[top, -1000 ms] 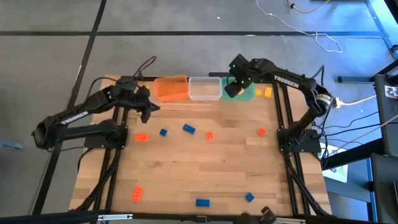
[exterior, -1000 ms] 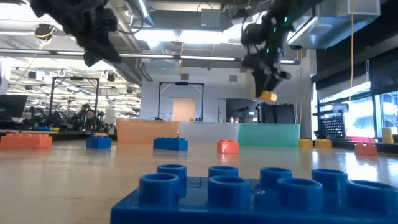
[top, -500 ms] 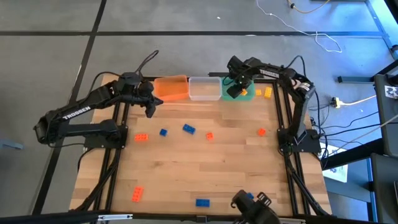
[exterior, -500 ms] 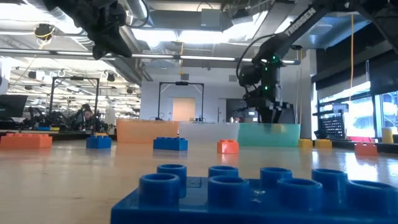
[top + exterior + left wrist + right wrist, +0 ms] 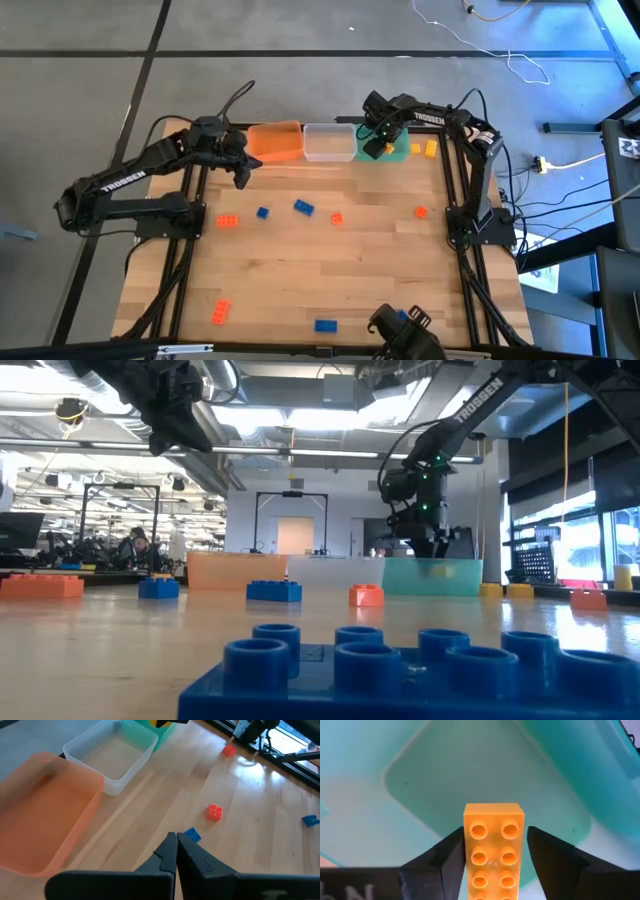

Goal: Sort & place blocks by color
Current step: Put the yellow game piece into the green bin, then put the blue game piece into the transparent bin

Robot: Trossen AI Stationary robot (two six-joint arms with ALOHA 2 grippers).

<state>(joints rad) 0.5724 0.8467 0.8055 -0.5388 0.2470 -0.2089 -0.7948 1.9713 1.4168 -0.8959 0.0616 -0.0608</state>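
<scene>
My right gripper (image 5: pixel 378 143) points down into the green tub (image 5: pixel 397 152), its fingers on either side of a yellow block (image 5: pixel 493 850), seen also as the yellow block (image 5: pixel 437 568) through the tub wall. My left gripper (image 5: pixel 175 840) is shut on nothing, above the table near the orange tub (image 5: pixel 275 142). Orange blocks (image 5: pixel 228 220) (image 5: pixel 337 217) (image 5: pixel 420 211) and blue blocks (image 5: pixel 262 212) (image 5: pixel 303 207) lie on the table's middle. Two yellow blocks (image 5: pixel 424 148) lie right of the green tub. My right gripper stands over the yellow block from above, fingers along its two long sides. One finger (image 5: pixel 451 857) lies against the block's long side (image 5: pixel 467 855); a thin strip of tub shows between the other finger (image 5: pixel 540 855) and the block. Whether the block rests on the tub floor, I cannot tell.
A clear tub (image 5: pixel 328 142) stands between the orange and green ones at the far edge. An orange block (image 5: pixel 220 311) and blue blocks (image 5: pixel 325 325) lie near the front edge, beside a dark object (image 5: pixel 400 328). Arm frames run along both sides.
My right gripper has gone down with the yellow block, from well above the tubs into the green tub. My left gripper has moved slightly toward the orange tub and then kept still.
</scene>
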